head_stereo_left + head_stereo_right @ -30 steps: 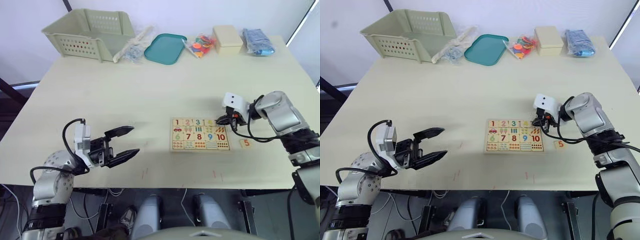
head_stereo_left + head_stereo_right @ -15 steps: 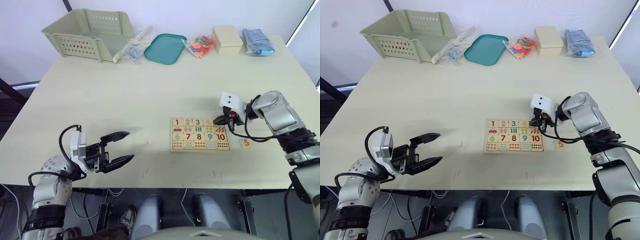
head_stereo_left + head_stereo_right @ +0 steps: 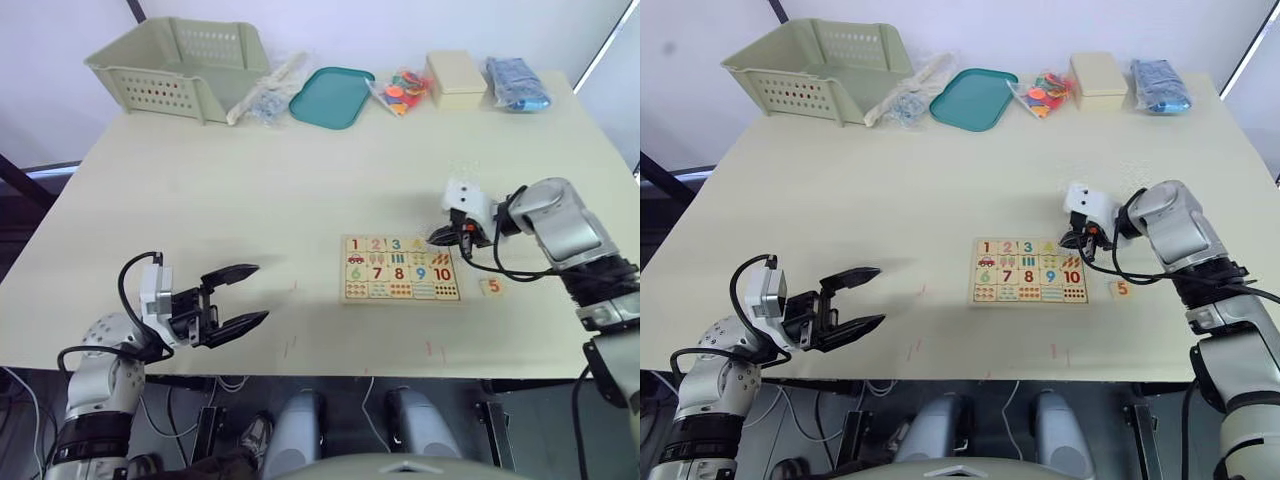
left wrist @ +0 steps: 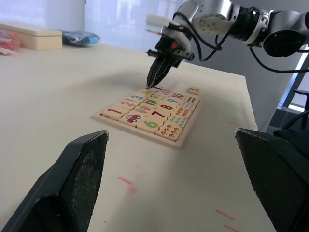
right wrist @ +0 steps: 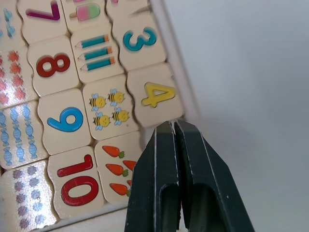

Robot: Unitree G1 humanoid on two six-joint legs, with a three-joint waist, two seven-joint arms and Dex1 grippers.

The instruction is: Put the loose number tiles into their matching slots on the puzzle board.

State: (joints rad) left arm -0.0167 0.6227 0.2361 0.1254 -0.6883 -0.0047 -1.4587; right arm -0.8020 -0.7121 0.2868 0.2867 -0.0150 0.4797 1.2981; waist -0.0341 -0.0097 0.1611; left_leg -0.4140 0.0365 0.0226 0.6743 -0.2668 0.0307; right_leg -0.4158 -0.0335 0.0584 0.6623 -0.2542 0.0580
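- Since a second ago both grippers have barely shifted.
- Left gripper: jaws wide apart, empty, near the desk's (image 3: 300, 180) front-left corner.
- Puzzle board (image 3: 400, 268): right of centre, tiles 1–4 seated in its top row.
- Right gripper: jaws pressed together, tips by the 4 tile (image 5: 155, 95).
- Loose 5 tile (image 3: 490, 287): on the desk just right of the board.

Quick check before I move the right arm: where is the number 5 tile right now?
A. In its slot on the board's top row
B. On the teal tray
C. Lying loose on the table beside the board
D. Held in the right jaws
C. The 5 tile lies on the table off the puzzle board's right edge, apart from it, while the right gripper is shut and empty by the 4 tile.
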